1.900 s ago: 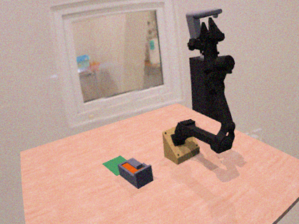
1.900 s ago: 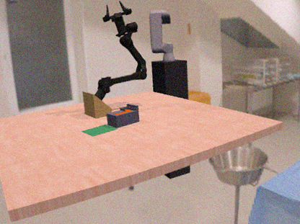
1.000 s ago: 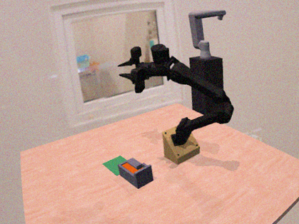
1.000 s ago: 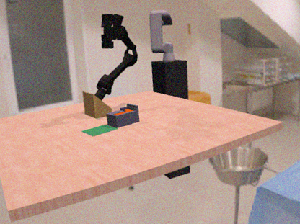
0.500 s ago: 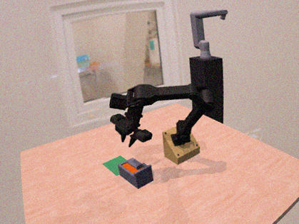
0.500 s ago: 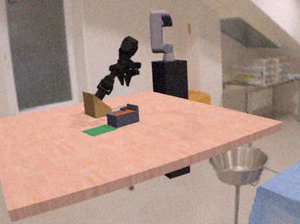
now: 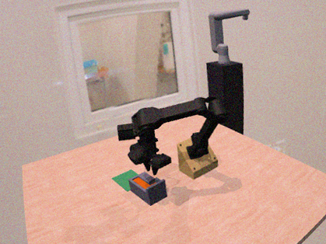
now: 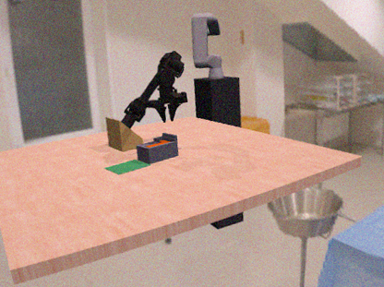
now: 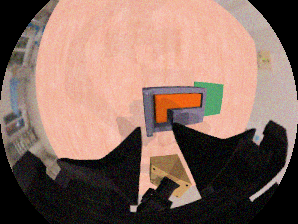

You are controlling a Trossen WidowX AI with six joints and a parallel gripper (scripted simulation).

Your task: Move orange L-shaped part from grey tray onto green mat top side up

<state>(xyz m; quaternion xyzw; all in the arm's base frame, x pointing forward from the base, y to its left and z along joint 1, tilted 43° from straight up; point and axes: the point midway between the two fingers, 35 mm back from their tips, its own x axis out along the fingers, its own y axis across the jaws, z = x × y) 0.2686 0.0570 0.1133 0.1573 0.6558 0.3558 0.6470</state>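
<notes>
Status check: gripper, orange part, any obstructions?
Black parallel-jaw gripper part-closed, empty, above grey tray. Orange L-shaped part flush in pocket, untouched. Nothing blocking; green mat bare.
</notes>
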